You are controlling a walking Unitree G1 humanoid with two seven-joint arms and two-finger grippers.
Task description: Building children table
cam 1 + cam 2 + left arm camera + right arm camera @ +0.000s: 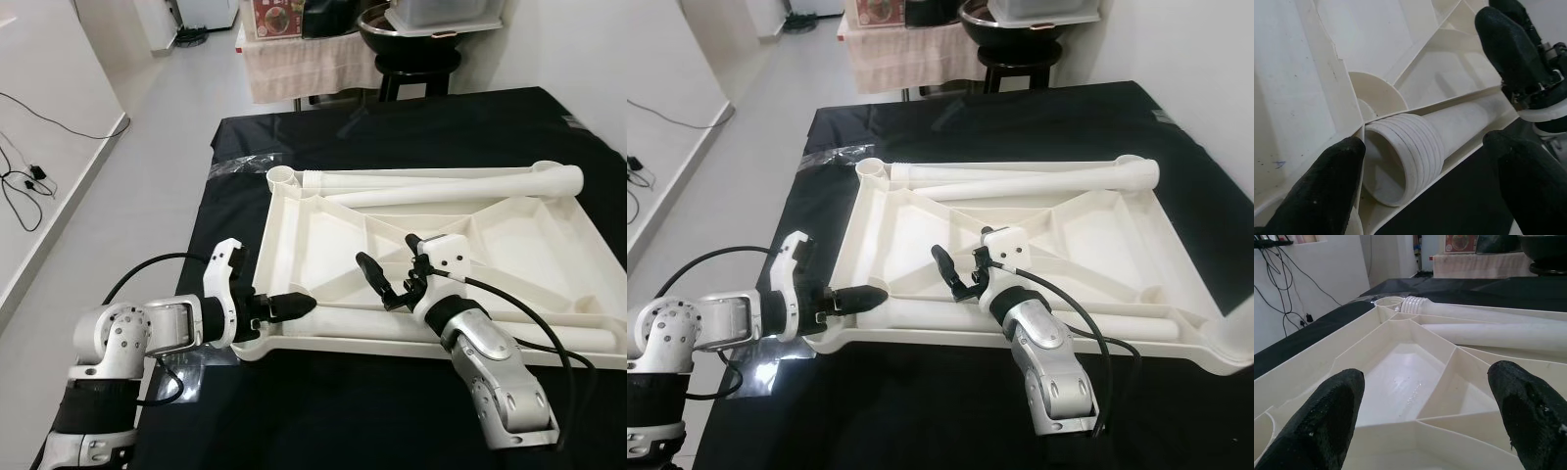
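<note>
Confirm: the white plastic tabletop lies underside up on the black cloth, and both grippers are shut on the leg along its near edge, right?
Not quite. The white plastic tabletop lies underside up on the black cloth, but both grippers are open. The left wrist view shows the left gripper straddling the near white leg's ribbed end; the right gripper hovers open over the underside.

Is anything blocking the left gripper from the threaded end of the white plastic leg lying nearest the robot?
Nothing visible does. The left gripper is open, with the white plastic leg's ribbed end directly ahead between its black fingers, resting inside the upturned white tabletop.
</note>
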